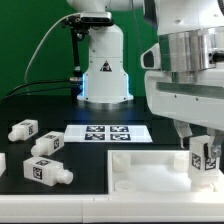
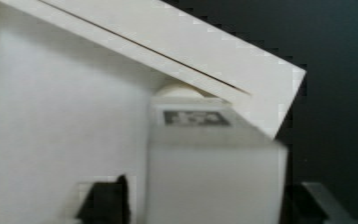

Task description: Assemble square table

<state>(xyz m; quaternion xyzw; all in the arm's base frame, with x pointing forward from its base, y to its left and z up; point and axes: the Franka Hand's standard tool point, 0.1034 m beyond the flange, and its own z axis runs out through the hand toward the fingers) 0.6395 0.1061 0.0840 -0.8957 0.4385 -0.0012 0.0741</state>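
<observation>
The square table's white top (image 1: 140, 166) lies flat at the front of the black table. One chunky white leg (image 1: 206, 162) with a black-and-white tag stands upright at the top's corner on the exterior view's right. My gripper (image 1: 203, 148) hangs straight over that leg, its fingers on either side. In the wrist view the leg (image 2: 202, 150) sits between the two dark fingertips (image 2: 101, 200), with a narrow gap showing on each side, so the jaws stand open around it. The slab (image 2: 60, 120) fills most of that view beside the leg.
Three loose tagged legs (image 1: 24, 129) (image 1: 47, 144) (image 1: 46, 171) lie on the exterior view's left, with part of another white piece (image 1: 2, 161) at the frame edge. The marker board (image 1: 108, 132) lies behind the top. The robot base (image 1: 103, 70) stands at the back.
</observation>
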